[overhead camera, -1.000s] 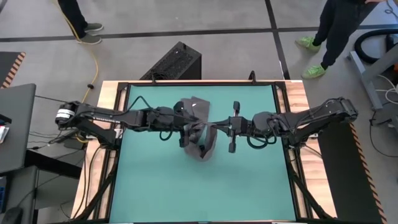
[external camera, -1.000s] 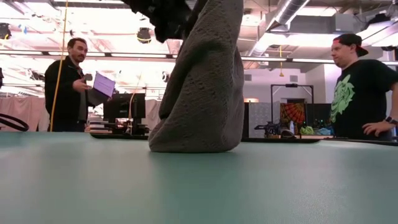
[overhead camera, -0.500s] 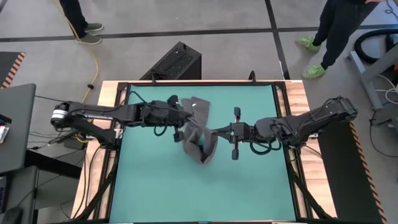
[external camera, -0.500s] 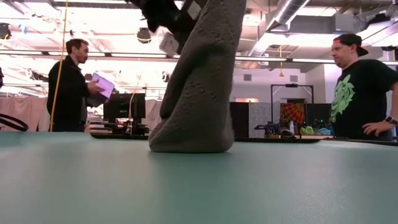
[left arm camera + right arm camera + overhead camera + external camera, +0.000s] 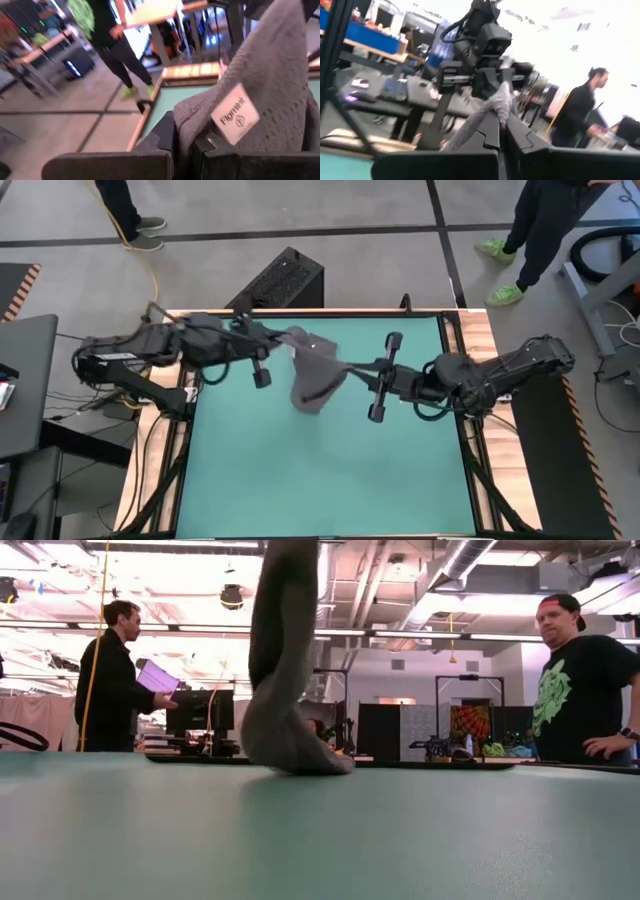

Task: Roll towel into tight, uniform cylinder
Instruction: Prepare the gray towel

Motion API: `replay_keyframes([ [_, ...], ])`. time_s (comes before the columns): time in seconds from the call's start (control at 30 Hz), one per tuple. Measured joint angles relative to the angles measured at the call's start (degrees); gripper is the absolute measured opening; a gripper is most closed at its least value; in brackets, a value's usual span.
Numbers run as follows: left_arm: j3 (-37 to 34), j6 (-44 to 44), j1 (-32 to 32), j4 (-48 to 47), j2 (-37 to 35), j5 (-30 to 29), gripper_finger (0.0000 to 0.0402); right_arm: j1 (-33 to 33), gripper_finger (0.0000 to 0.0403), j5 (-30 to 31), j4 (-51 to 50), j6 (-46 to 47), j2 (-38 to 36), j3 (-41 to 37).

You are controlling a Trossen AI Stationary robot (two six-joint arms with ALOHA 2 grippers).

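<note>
The dark grey towel [image 5: 316, 380] hangs strung between my two grippers over the far middle of the teal mat [image 5: 300, 480]. Its bunched lower end [image 5: 296, 754] rests on the mat. A small white tag [image 5: 235, 114] shows on the towel near my left gripper. My left gripper [image 5: 281, 340] is at the towel's left top and shut on it. My right gripper [image 5: 353, 370] is to the towel's right, also shut on it. In the low view the towel [image 5: 282, 640] rises out of the picture's top, so both grippers are hidden there. My left gripper pinches the towel's edge [image 5: 186, 131] beside the white tag between its two fingers. It comes roughly level from the table's left. The cloth runs away from the fingers and sags toward the mat. My right gripper pinches a narrow gathered corner of the towel [image 5: 496, 111] between its two fingers, reaching in level from the table's right. From there the cloth stretches toward my left gripper.
A black box [image 5: 285, 280] stands on the floor beyond the table's far edge. Wooden rails [image 5: 480, 380] frame the mat. A person [image 5: 112, 680] stands behind the table at the left and another [image 5: 580, 680] at the right. Bare mat lies in front of the towel.
My left gripper has taken hold of the towel's tagged edge and gone toward the table's far left corner and up. My right gripper has drawn back a little toward the right edge. The towel is pulled out between them and hangs narrower, its lower end staying on the mat.
</note>
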Motion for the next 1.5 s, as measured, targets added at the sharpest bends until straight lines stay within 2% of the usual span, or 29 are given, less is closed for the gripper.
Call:
replay_keyframes([
  [0.2, 8.36, 8.8, 0.31, 1.23, 0.16, -2.14, 0.0, -0.36, 0.0017, 0.16, -0.33, -9.88, 0.19, 8.88],
  [0.4, 11.61, 18.8, 1.18, 10.23, 0.45, -1.65, 0.0, -1.03, 0.0017, -0.24, -3.75, -16.52, 0.45, 19.21],
  [0.6, 15.08, 30.32, 1.27, 18.96, 3.57, -2.81, 0.0, -4.63, 0.0017, -5.01, -8.41, -16.42, 2.15, 27.91],
  [0.67, 17.49, 34.44, 1.32, 20.35, 5.55, -3.58, 0.0, -5.99, 0.0017, -8.61, -10.21, -18.44, 3.5, 31.14],
  [0.77, 22.87, 41.44, 1.33, 21.54, 9.35, -6.31, 0.0, -7.86, 0.0017, -13.42, -12.56, -20.18, 5.99, 36.58],
  [0.93, 34.87, 46.39, 1.42, 21.01, 15.74, -11.08, 0.0, -9.17, 0.0017, -14.76, -17.12, -19.98, 10.83, 45.45],
  [1.03, 42.13, 46.0, 0.8, 16.52, 18.7, -14.35, 0.0, -9.67, 0.0017, -13.83, -21.85, -14.09, 13.23, 49.17],
  [1.1, 40.0, 46.37, 0.46, 17.71, 17.61, -17.18, 0.0, -9.65, 0.0017, -13.52, -26.4, -10.21, 14.51, 50.46],
  [1.2, 38.11, 47.91, 0.06, 13.93, 16.18, -22.16, 0.0, -9.27, 0.0017, -7.38, -32.65, -7.44, 16.26, 51.49],
  [1.3, 38.04, 48.07, 0.06, 9.92, 15.51, -27.19, 0.0, -8.65, 0.0017, 1.11, -35.6, -8.97, 17.26, 51.77],
  [1.37, 38.22, 48.36, 0.06, 9.08, 15.13, -28.32, 0.0, -8.47, 0.0017, 4.97, -35.01, -11.32, 17.25, 51.8],
  [1.5, 39.86, 48.71, 0.48, 8.84, 15.11, -27.23, 0.0, -8.64, 0.0017, 5.66, -32.02, -14.0, 16.44, 51.94],
])
